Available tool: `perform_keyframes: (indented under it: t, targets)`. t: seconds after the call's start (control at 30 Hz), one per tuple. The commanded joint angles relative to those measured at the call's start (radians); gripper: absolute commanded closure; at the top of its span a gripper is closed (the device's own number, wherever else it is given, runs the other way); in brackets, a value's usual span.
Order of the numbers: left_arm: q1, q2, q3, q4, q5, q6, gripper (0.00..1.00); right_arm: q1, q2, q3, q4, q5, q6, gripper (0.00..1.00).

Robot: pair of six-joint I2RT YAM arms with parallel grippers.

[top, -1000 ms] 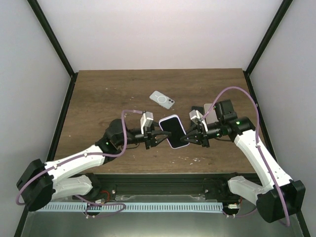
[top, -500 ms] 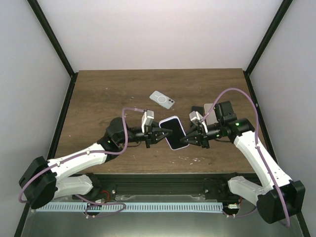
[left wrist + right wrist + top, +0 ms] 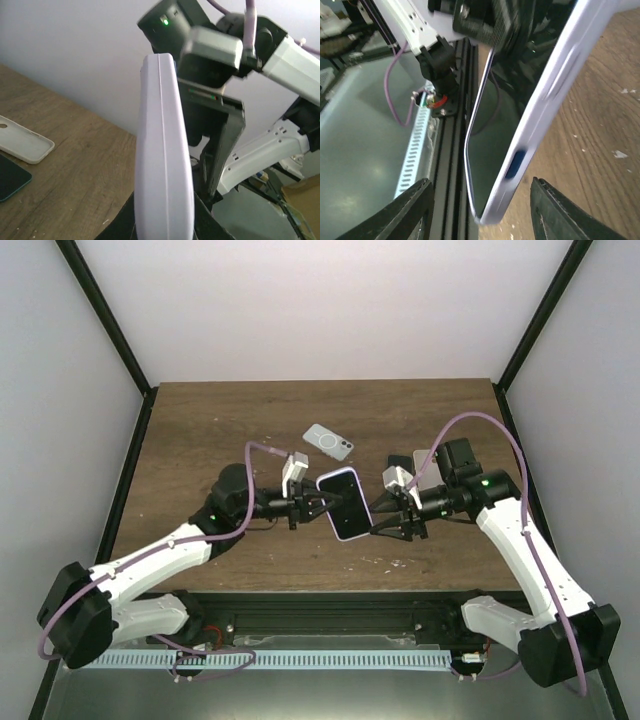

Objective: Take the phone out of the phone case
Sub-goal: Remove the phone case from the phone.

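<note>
Phone case [image 3: 162, 165]: one, lavender-white, wrapped round the phone [image 3: 343, 502], with its rim showing on all sides of the screen in the top view.
Contents of phone case: one phone, fully seated, screen dark.
Place: lifted off the table [image 3: 200, 430], over the front middle of the wood, between the two grippers. Stands on edge in the wrist views.
Left gripper [image 3: 318, 503]: clenched on the left side of the phone case, carrying it alone.
Right gripper [image 3: 382, 522]: released. Fingers [image 3: 415, 210] spread wide on either side of the case's right end, apart from both faces.
Pale case [image 3: 25, 145]: one, flat on the wood by the right arm. Contents cannot be told.
Dark phone [image 3: 7, 182]: one, flat, just beside the pale case on its left in the top view.
Ringed pale slab [image 3: 328, 441]: one, flat, further back near the middle, well apart from the other two. Ring mark on its upper face; case or phone back, cannot tell.
Count on the table: three loose flat things.
Count in the air: one phone in one case.
Count of arms: two, each with one gripper, meeting at the phone from opposite sides.
</note>
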Motion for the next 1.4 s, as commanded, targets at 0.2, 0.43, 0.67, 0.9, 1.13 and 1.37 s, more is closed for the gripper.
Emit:
perform_keyframes:
  t: [0.2, 0.43, 0.67, 0.9, 1.13, 1.37]
  targets:
    - [0.089, 0.027, 0.134, 0.002, 0.221, -0.178, 1.00, 0.020, -0.022, 0.109, -0.131, 0.173, -0.187, 0.42]
    - [0.089, 0.037, 0.140, 0.036, 0.238, -0.199, 1.00, 0.075, 0.010, 0.170, -0.201, 0.244, -0.218, 0.42]
    - [0.089, 0.062, 0.117, 0.134, 0.265, -0.248, 1.00, 0.095, 0.026, 0.213, -0.255, 0.204, -0.224, 0.50]
    - [0.089, 0.078, 0.114, 0.172, 0.277, -0.237, 1.00, 0.144, 0.022, 0.203, -0.267, 0.219, -0.189, 0.54]
    - [0.090, 0.107, 0.155, 0.155, 0.333, -0.236, 1.00, 0.166, 0.027, 0.212, -0.253, 0.238, -0.174, 0.71]
    - [0.088, 0.167, 0.183, 0.195, 0.423, -0.320, 1.00, 0.170, 0.010, 0.212, -0.199, 0.282, -0.202, 0.85]
